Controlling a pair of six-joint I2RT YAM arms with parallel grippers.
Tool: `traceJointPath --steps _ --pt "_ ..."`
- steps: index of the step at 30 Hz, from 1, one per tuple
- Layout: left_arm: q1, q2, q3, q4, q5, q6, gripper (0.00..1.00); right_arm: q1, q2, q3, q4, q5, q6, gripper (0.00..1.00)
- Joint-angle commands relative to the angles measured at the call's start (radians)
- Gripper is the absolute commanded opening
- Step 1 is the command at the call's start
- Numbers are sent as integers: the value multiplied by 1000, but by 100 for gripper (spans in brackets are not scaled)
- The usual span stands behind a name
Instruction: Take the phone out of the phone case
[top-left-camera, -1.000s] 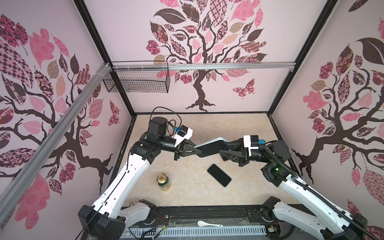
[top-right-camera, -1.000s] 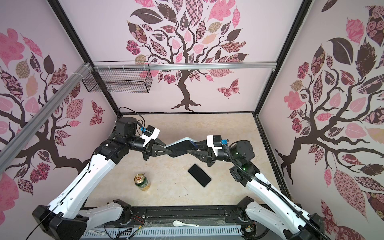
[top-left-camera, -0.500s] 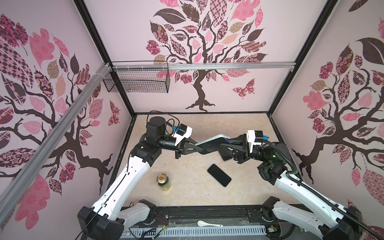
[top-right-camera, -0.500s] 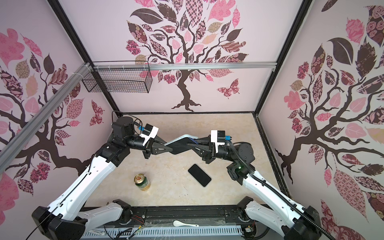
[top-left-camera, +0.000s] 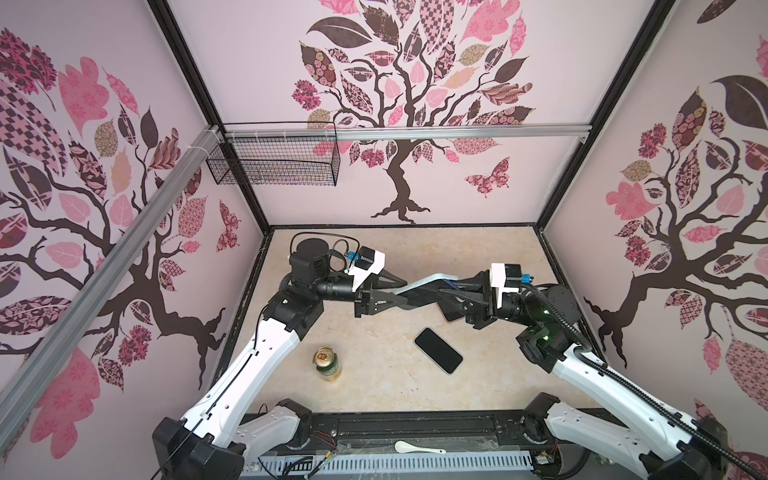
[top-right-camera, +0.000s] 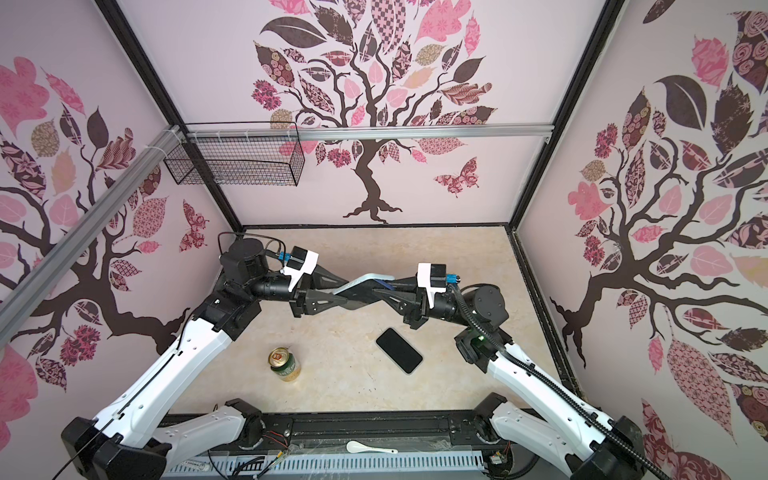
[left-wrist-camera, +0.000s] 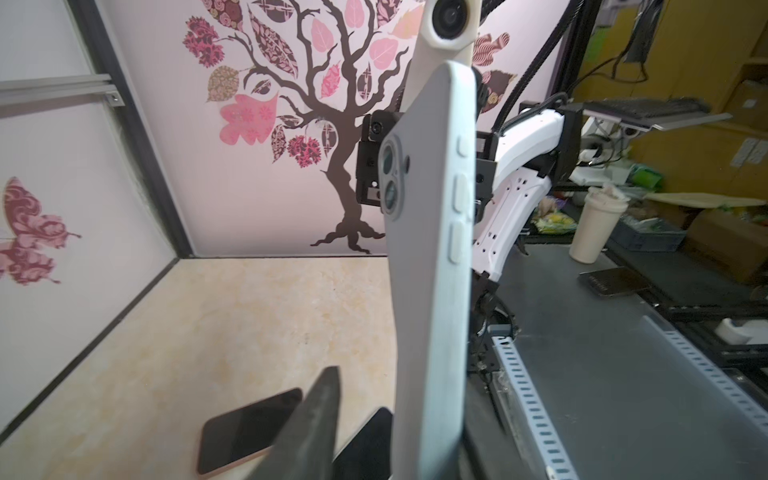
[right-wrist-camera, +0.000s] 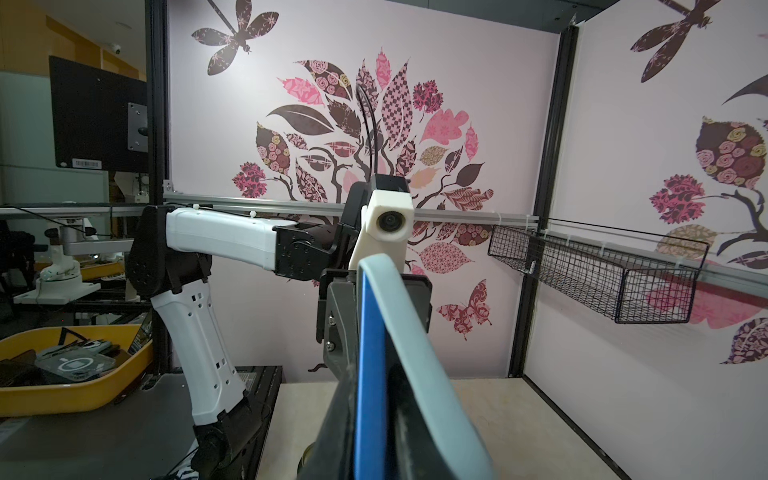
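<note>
The pale marbled bench (top-left-camera: 374, 249) fills the floor of the cell, and a wire basket (top-left-camera: 274, 166) hangs on the back wall at 11 o'clock in both top views. Above mid-bench the two arms meet. The right end effector (top-left-camera: 444, 297) is clamped narrow on the blue phone at one end of the light blue phone case (top-left-camera: 441, 277), which is held on edge in the air. The left end effector (top-left-camera: 402, 291) stands wide around the other end, one finger (left-wrist-camera: 316, 415) clear of the case. I cannot tell how much of the blue phone is still inside the case.

A black phone (top-left-camera: 438, 350) lies flat on the bench at 5 o'clock from the case, well apart from it. A pink-edged phone (left-wrist-camera: 249, 432) lies beneath the case. A green can (top-left-camera: 327, 365) stands at 7 o'clock, and a white spoon (top-left-camera: 417, 448) lies on the front rail at 6 o'clock.
</note>
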Motion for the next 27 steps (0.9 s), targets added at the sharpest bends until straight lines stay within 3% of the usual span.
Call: traceJointPath --steps 1,4,11,19,27 --pt "2 -38 -16 -28 -95 -29 55 10 -50 62 -234 40 -206 0" --pt "4 -67 -15 -84 -173 -15 60 11 -62 76 -393 128 -360 0" --pt "6 -79 41 -265 -371 26 71 10 -43 61 -553 261 -674 0" --pt "-74 13 152 -465 -516 93 72 12 48 70 -582 259 -910 0" --pt "-97 94 194 -461 -458 47 67 36 84 71 -605 292 -1039 0"
